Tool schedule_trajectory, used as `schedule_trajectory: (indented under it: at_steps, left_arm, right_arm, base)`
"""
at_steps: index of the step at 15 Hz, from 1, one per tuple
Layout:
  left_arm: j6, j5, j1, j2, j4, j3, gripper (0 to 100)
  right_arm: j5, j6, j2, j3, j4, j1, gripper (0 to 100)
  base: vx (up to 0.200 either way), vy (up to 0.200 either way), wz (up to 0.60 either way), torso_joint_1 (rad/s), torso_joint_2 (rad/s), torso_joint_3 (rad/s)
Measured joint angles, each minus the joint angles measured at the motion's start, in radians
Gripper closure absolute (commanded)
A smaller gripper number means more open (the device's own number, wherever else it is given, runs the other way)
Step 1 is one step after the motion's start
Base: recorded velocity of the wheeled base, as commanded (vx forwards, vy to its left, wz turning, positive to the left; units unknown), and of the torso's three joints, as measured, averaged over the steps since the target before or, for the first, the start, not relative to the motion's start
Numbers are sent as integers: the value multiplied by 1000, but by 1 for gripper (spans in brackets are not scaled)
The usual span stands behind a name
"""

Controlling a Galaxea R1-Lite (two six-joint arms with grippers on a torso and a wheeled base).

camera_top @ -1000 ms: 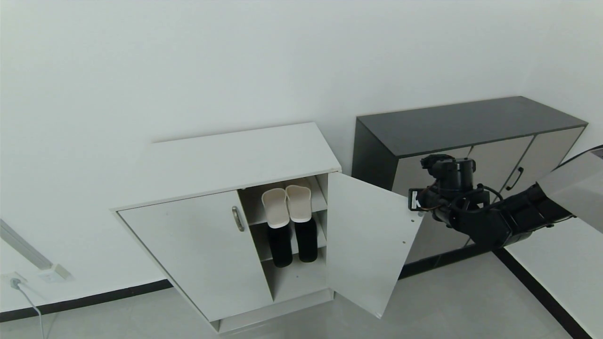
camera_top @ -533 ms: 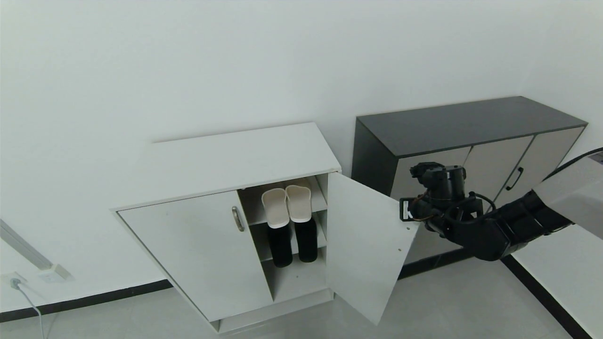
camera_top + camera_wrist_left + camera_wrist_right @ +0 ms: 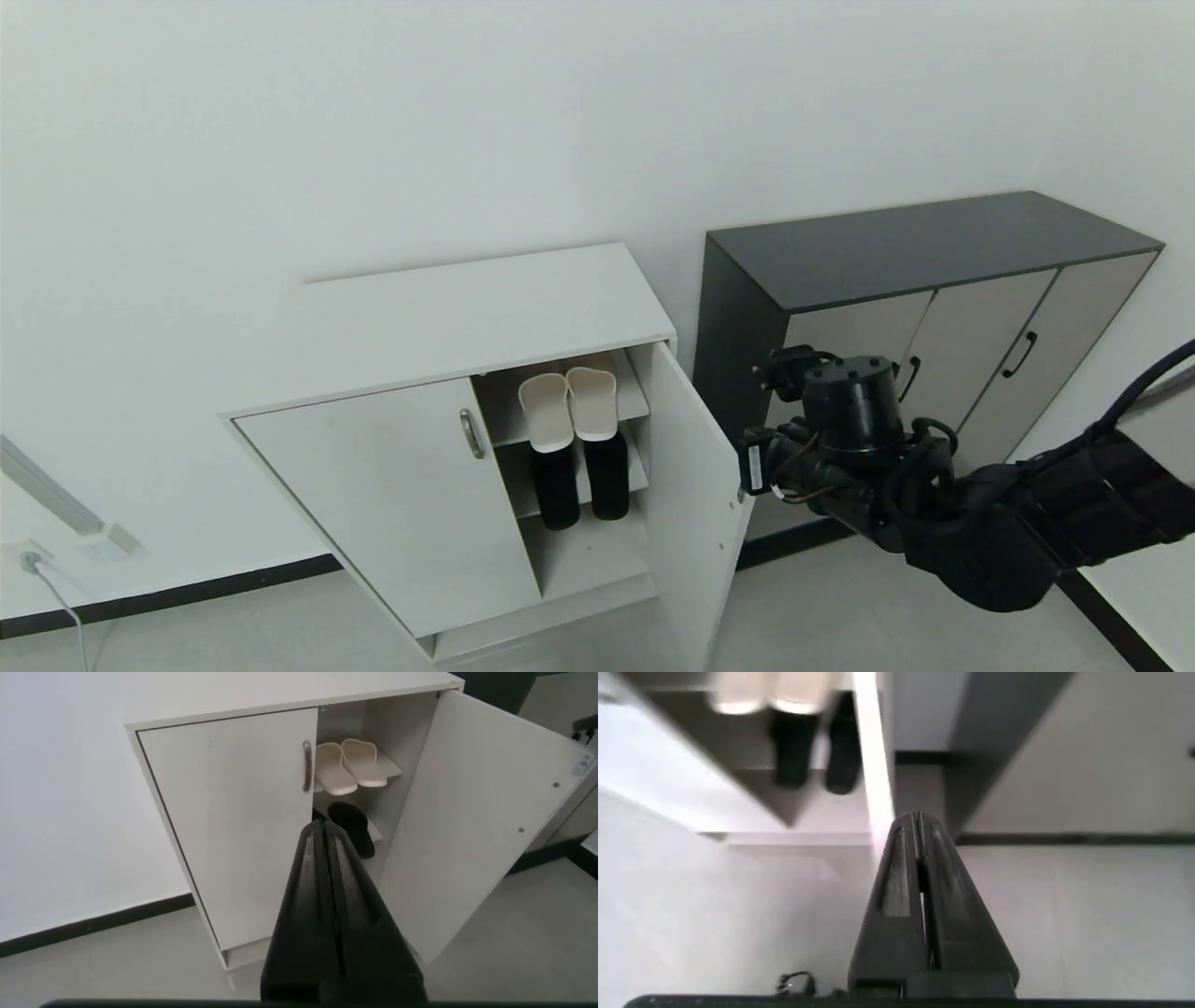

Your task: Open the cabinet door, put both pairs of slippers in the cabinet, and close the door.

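The open door [image 3: 695,504] runs off the head view's edge at 6 o'clock, its lower corner lost. The 2 black slippers [image 3: 557,490] pass out of sight at their far ends under the white pair [image 3: 591,406] (toes or heels, hard to say). In the right wrist view the white pair is blurred and cut by the picture's edge.

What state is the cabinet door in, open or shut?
Open. The door stands angled out from the cabinet, with white slippers and black slippers showing inside.
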Motion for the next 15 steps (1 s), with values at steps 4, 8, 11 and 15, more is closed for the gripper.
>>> schedule_trajectory:
  at_steps: [4, 8, 11, 15]
  left_arm:
    - [1, 0, 0, 0, 0, 0, 100]
    - [0, 0, 0, 0, 0, 0, 100]
    - [0, 1, 0, 0, 0, 0, 100]
    - [-1, 1, 0, 0, 0, 0, 100]
  right_arm:
    - [39, -49, -44, 81, -122, 15, 100]
    - [39, -56, -54, 98, -134, 22, 100]
    - [39, -76, -55, 121, -198, 23, 100]
    - [39, -78, -53, 127, -203, 23, 100]
  base:
    - [0, 0, 0, 0, 0, 0]
    - [0, 0, 0, 0, 0, 0]
    - [0, 0, 0, 0, 0, 0]
    - [0, 0, 450, 3, 4, 1]
